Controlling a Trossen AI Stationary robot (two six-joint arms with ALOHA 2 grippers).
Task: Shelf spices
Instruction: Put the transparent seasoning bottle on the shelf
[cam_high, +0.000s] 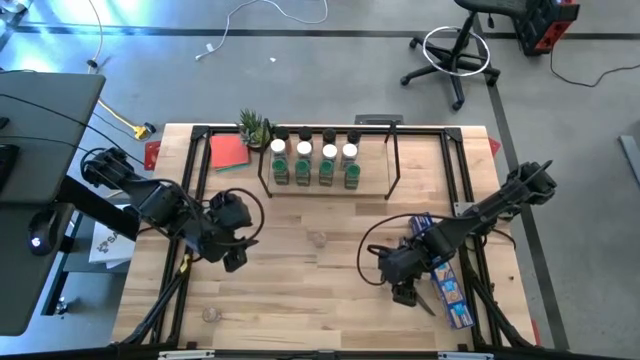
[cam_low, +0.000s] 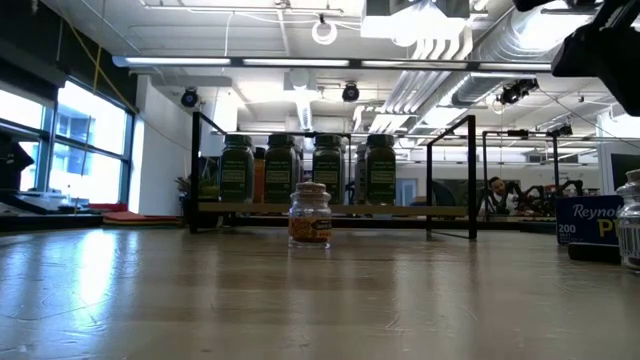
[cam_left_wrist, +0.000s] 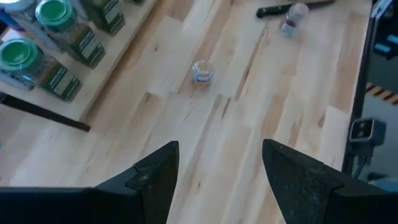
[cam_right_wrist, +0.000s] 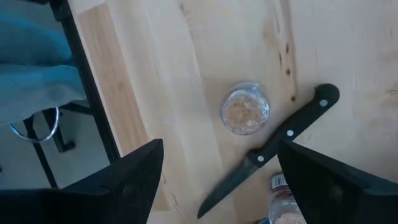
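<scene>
I count twelve spice jars already on the shelf, in three neat rows at the upper middle of the high view. The back row has black caps, the middle row has white caps and the front row has green caps. The right part of the shelf has no jars on it.

Some jars are not put away yet. One clear jar stands alone in the middle of the table, below the shelf in the high view. Another small jar sits near the lower left of the table. In my right wrist view I see a clear-capped jar standing on the wood, just beside a black-handled knife, and part of one more jar at the bottom edge. A blue box lies at the right side of the table. So I think the job is maybe three quarters done.

My left gripper is at the left middle of the high view, pointing toward the lone jar. Its fingers are apart and hold nothing.

My right gripper is at the lower right, by the blue box, tipped down over the table. Its fingers are spread wide and empty, with the clear-capped jar between them farther off.
</scene>
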